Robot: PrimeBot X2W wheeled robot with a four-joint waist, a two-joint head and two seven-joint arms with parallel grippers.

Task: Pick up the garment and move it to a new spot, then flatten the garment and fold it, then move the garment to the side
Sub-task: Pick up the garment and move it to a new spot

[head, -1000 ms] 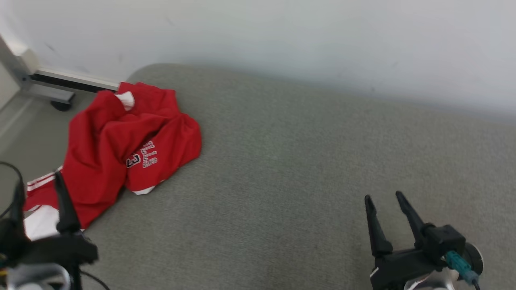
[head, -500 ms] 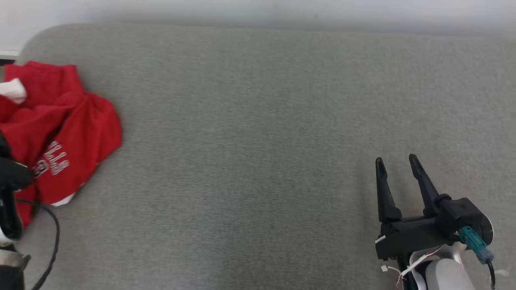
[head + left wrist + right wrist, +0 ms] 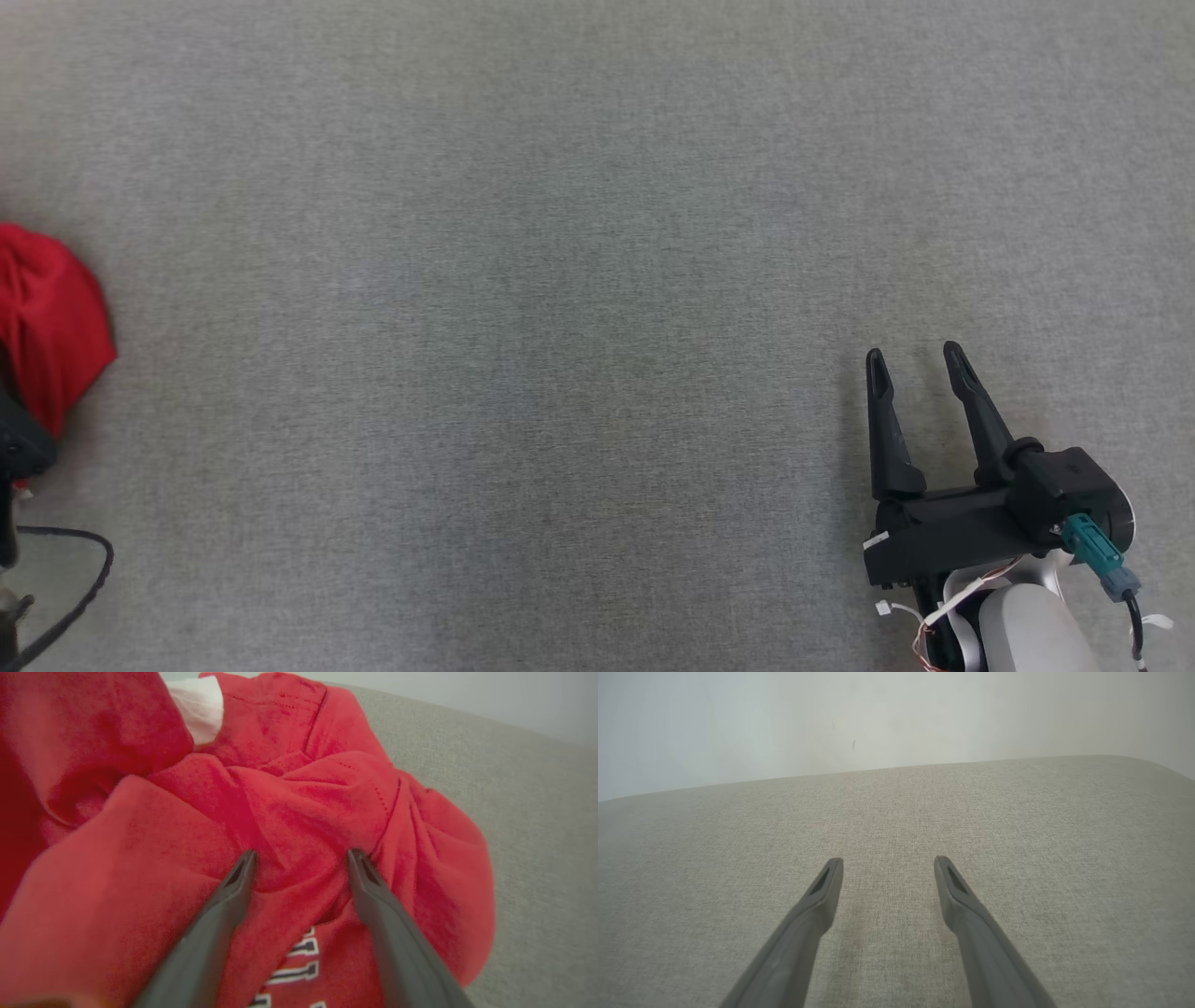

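Red crumpled jersey (image 3: pixel 299 788) lies at the left end of the grey fabric surface (image 3: pixel 560 327). Left gripper (image 3: pixel 302 853) gapes wide, straddling it, gripping nothing; I'd sink deeper before closing. Right gripper (image 3: pixel 913 352) hovers agape, empty.

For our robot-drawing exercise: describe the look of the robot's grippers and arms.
Right gripper: two long, dark, tapering fingers on a black block, with a teal connector, thin white and red wires, and a pale forearm. Left gripper: matching dark grey fingers, slotted near the tips.
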